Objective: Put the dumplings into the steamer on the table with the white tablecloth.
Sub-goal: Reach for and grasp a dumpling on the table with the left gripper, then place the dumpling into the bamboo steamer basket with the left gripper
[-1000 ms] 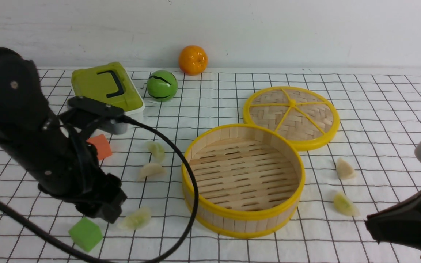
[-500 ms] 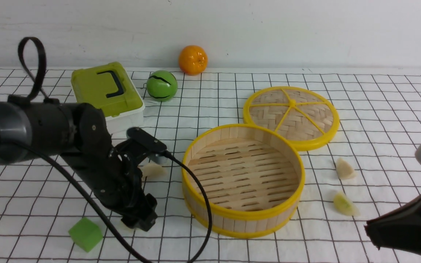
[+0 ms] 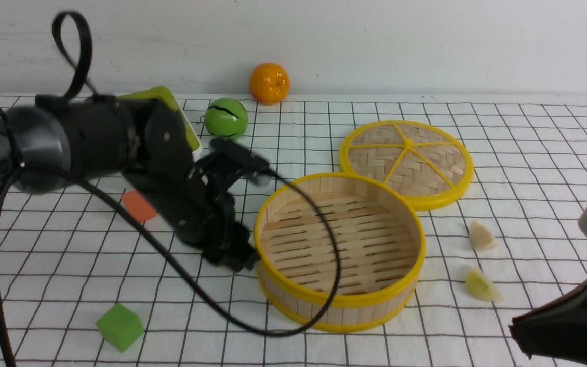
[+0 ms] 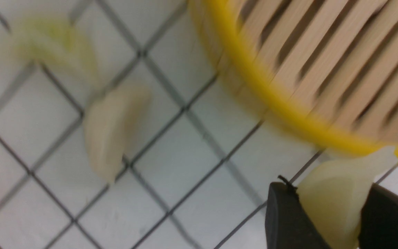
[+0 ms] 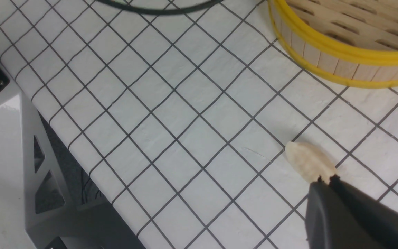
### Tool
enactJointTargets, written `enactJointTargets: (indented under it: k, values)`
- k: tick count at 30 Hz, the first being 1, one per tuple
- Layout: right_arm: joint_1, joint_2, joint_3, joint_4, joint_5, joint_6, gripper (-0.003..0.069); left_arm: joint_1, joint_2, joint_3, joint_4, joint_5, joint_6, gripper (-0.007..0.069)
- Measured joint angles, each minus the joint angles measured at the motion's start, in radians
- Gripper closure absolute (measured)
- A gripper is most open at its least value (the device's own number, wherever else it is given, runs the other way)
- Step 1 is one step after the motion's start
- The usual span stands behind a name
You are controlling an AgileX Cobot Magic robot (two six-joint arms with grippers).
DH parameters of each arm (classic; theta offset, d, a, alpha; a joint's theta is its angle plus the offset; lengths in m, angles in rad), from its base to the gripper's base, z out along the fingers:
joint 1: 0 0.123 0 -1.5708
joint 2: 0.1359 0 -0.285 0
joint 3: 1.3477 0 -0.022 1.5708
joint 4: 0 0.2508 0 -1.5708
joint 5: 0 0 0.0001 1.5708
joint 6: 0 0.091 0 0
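The steamer (image 3: 339, 300) stands empty mid-table on the white tablecloth (image 3: 528, 153). My left gripper (image 3: 237, 260) hangs just left of its rim; in the left wrist view it (image 4: 330, 188) is shut on a pale green dumpling (image 4: 337, 204) beside the steamer's yellow rim (image 4: 275, 100). A cream dumpling (image 4: 112, 131) and a green one (image 4: 54, 52) lie on the cloth there, hidden by the arm in the front view. Right of the steamer lie a cream dumpling (image 3: 482, 237) and a green one (image 3: 481, 285). My right gripper (image 5: 327, 180) is shut and empty, its tip over a dumpling (image 5: 308, 160).
The flat woven lid (image 3: 406, 162) lies behind the steamer on the right. An orange cube (image 3: 139, 206) and a green cube (image 3: 119, 326) lie on the left. A green ball (image 3: 225, 119), an orange (image 3: 269, 83) and a green box (image 3: 184, 127) are at the back.
My left arm has lifted the green dumpling from beside the green cube and swung up and right to the steamer's left rim. The right arm has stayed put.
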Motion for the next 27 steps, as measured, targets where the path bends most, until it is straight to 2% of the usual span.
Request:
enactJointTargets:
  k: [1, 2, 5, 10, 13, 17, 22, 25, 26, 27]
  values:
    - [0.000, 0.000, 0.000, 0.000, 0.000, 0.000, 0.0659, -0.006, -0.001, 0.000, 0.000, 0.004, -0.008, 0.0379]
    - [0.000, 0.000, 0.000, 0.000, -0.002, 0.000, 0.0657, -0.065, 0.006, -0.144, 0.008, 0.043, -0.094, 0.0379]
    - [0.000, 0.000, 0.000, 0.000, -0.007, 0.007, 0.0656, -0.157, 0.087, -0.370, 0.038, 0.123, -0.264, 0.0379]
    - [0.000, -0.008, -0.001, -0.005, 0.025, 0.085, 0.0653, -0.196, 0.257, -0.608, 0.058, 0.208, -0.436, 0.0379]
    - [0.000, -0.069, -0.001, -0.066, 0.090, 0.167, 0.0650, -0.195, 0.434, -0.744, 0.095, 0.264, -0.539, 0.0379]
    - [0.000, -0.175, -0.001, -0.181, 0.131, 0.260, 0.0650, -0.193, 0.552, -0.795, 0.143, 0.260, -0.579, 0.0379]
    - [0.000, -0.303, -0.002, -0.355, 0.134, 0.383, 0.0647, -0.193, 0.607, -0.807, 0.133, 0.194, -0.586, 0.0377]
    - [0.000, -0.333, -0.002, -0.413, 0.134, 0.431, 0.0647, -0.193, 0.616, -0.807, 0.130, 0.184, -0.587, 0.0321]
    - [0.000, -0.340, -0.002, -0.429, 0.134, 0.447, 0.0647, -0.193, 0.616, -0.807, 0.130, 0.186, -0.587, 0.0291]
    - [0.000, -0.343, -0.002, -0.445, 0.134, 0.461, 0.0647, -0.193, 0.616, -0.812, 0.131, 0.196, -0.588, 0.0230]
